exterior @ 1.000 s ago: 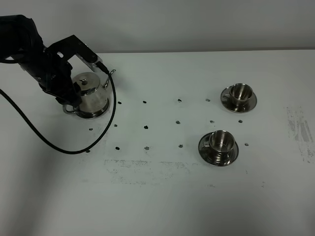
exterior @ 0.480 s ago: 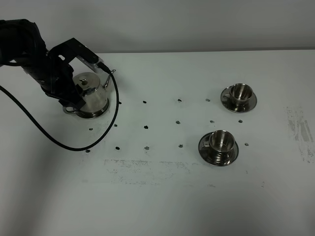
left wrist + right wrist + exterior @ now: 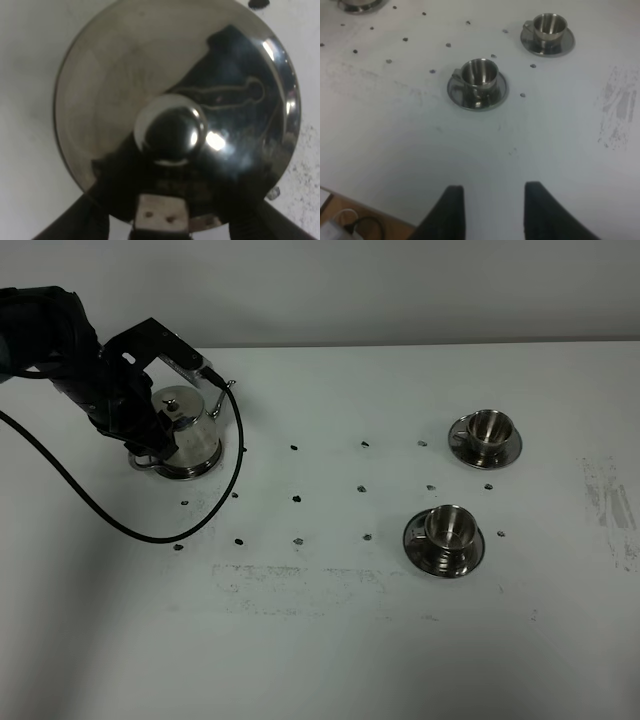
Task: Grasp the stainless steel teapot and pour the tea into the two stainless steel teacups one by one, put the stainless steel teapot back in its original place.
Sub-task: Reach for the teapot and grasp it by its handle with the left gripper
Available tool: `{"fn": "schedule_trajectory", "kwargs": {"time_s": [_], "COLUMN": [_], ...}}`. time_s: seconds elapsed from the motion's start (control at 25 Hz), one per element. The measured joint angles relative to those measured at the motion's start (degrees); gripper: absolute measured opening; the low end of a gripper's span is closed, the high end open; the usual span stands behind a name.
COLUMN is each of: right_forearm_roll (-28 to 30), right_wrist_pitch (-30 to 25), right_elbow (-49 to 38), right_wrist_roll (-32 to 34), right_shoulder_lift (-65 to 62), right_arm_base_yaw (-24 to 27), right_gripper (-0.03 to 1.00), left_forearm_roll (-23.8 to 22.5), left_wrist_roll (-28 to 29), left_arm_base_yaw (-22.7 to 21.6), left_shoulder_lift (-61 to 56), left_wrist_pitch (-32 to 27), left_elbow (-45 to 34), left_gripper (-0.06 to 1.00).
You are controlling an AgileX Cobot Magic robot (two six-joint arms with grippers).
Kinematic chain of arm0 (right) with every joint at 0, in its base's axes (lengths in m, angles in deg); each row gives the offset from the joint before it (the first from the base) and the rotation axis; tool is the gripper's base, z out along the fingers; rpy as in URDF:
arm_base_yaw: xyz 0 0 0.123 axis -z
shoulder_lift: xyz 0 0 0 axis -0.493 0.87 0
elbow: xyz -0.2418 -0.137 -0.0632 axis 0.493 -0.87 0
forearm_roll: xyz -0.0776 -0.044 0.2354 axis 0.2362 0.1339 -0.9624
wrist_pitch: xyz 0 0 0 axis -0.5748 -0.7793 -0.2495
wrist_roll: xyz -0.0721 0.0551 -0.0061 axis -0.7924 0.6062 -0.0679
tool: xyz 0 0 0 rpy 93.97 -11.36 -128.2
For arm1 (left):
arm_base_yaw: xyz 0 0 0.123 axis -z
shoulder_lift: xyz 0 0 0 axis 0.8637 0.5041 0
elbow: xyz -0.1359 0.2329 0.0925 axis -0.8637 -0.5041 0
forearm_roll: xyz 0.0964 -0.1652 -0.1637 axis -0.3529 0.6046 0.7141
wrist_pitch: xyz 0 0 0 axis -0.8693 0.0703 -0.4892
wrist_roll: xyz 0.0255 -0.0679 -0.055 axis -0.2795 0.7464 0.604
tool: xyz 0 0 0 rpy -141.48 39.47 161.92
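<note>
White surface (image 3: 330,660) carries the stainless steel teapot (image 3: 188,438) upright at the far left, well apart from the far teacup (image 3: 485,427) and near teacup (image 3: 448,527) on the right. Left fingers (image 3: 75,227) stand wide either side of its handle (image 3: 160,217), while right fingers (image 3: 447,215) hang narrowly parted and empty. A shallow or off-centre pinch on the handle could let the slick pot swing and slop tea short of the cups

You are facing a squat stainless steel teapot (image 3: 188,435), smooth and gleaming mirror-bright. The two small steel teacups (image 3: 487,427) (image 3: 448,525) are shining alike, polished. The white tabletop (image 3: 330,660) is looking matt, scuffed with grey smudges.
</note>
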Motion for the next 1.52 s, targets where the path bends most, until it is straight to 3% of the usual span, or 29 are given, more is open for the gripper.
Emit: {"fn": "schedule_trajectory", "kwargs": {"time_s": [0.52,0.76,1.16,1.52], "right_forearm_roll": [0.0,0.0,0.0,0.0], "right_wrist_pitch": [0.0,0.0,0.0,0.0], "right_elbow": [0.0,0.0,0.0,0.0], "right_wrist_roll": [0.0,0.0,0.0,0.0], "right_shoulder_lift": [0.0,0.0,0.0,0.0], "right_arm_base_yaw": [0.0,0.0,0.0,0.0], "right_gripper": [0.31,0.31,0.31,0.31], "left_forearm_roll": [1.11,1.11,1.77,2.37], "left_wrist_roll": [-0.05,-0.05,-1.97,-4.8], "left_arm_base_yaw": [0.0,0.0,0.0,0.44], "left_shoulder_lift": [1.23,1.27,1.34,-5.29], "left_wrist_pitch": [0.51,1.29,1.69,-5.18], "left_elbow": [0.0,0.0,0.0,-0.06], "left_gripper": [0.49,0.19,0.19,0.19]}}
